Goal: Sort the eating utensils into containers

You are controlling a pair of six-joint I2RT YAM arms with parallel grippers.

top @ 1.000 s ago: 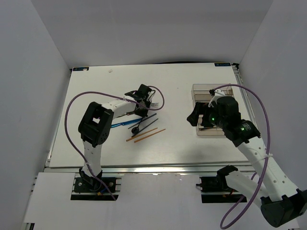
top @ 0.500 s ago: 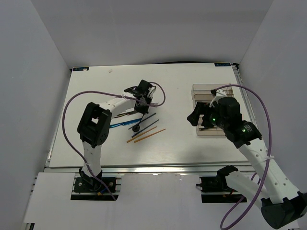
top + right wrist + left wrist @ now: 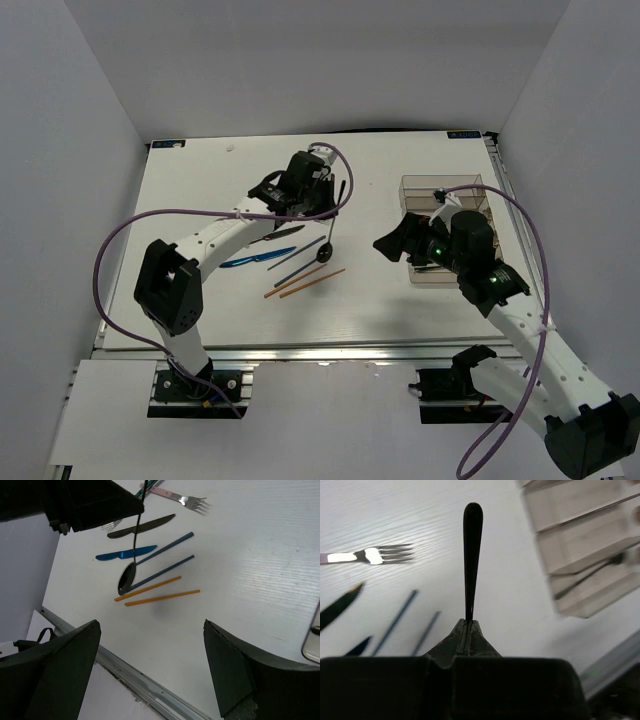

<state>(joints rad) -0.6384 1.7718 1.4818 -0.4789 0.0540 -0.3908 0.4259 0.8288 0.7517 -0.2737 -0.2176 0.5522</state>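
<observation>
Two grippers: L gripper & R gripper, both above the table.
L gripper: jaws pressed tight together on the thin stem of a black spoon; nothing else in the grip.
Spoon position: hangs clear of the table w/ bowl lowest & stem tilted. In the top view it sits over the right side of the loose cutlery, btwn that group & the tray.
R gripper: fingers spread wide, nothing btwn them. In the top view it is at the tray's left edge.
Tray: clear, brownish, long narrow compartments, on the right half of the table; its near part is hidden under the R arm.
Tray contents: one dark utensil lies lengthwise in a compartment; its type cannot be told (blurred).
Fork: pink handle, silver tines, flat on the table at the far side of the group.
Black knife: flat, just beyond the blue piece; the two are roughly parallel.
Dark blue sticks: two, roughly parallel, to the right of the blue piece.
Brown chopsticks: two, nearly parallel, just beside each other, nearest the table's front edge.
</observation>
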